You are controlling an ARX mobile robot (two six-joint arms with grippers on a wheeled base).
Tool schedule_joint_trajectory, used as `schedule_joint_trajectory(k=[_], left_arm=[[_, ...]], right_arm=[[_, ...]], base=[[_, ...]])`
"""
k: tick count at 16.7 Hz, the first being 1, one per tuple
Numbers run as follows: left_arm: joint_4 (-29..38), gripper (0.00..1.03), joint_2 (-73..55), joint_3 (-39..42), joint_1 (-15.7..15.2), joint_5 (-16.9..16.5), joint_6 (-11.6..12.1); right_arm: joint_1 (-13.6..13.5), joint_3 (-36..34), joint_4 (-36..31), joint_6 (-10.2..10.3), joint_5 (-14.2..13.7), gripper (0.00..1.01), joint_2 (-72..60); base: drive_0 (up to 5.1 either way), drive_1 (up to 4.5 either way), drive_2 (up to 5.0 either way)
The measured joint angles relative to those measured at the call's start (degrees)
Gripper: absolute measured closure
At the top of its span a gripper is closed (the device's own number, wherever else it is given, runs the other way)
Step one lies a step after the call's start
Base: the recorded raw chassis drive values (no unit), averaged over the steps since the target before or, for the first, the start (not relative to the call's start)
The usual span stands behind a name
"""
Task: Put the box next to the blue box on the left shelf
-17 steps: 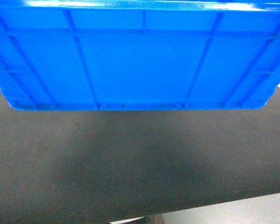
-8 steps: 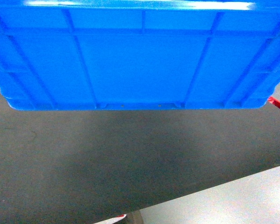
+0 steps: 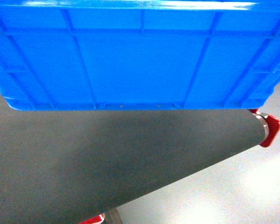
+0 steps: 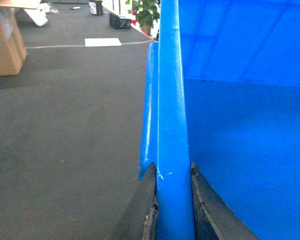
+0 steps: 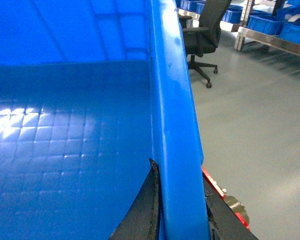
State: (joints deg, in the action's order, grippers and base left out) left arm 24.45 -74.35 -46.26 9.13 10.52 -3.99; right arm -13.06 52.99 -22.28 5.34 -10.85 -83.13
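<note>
The box, a large bright-blue ribbed crate, hangs lifted and fills the top half of the head view. My left gripper is shut on the box's left rim, one dark finger on each side of it. On the opposite side, my right gripper is shut on the right rim. The crate's inside is bare. Far off in the right wrist view stands a steel rack with blue boxes; I cannot tell whether it is the left shelf.
Under the crate lies a dark grey mat, with light grey floor to its right. A red frame corner with a caster sits at the mat's right edge. A black office chair, a cardboard box and a potted plant stand farther away.
In the head view the dark mat has slid left, more light floor shows at the lower right, and the red frame corner has come into view. The crate stays gripped.
</note>
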Motion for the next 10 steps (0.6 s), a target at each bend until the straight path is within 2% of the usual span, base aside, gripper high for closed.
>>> schedule_joint_trajectory(k=[10], left_arm=[[-0.02,0.93,-0.02,0.0,0.0,0.0,0.0]], right_arm=[[0.0,0.0,0.07,-0.02,0.22,0.9,0.0]], base=[[-1.6,-1.59,-1.6]])
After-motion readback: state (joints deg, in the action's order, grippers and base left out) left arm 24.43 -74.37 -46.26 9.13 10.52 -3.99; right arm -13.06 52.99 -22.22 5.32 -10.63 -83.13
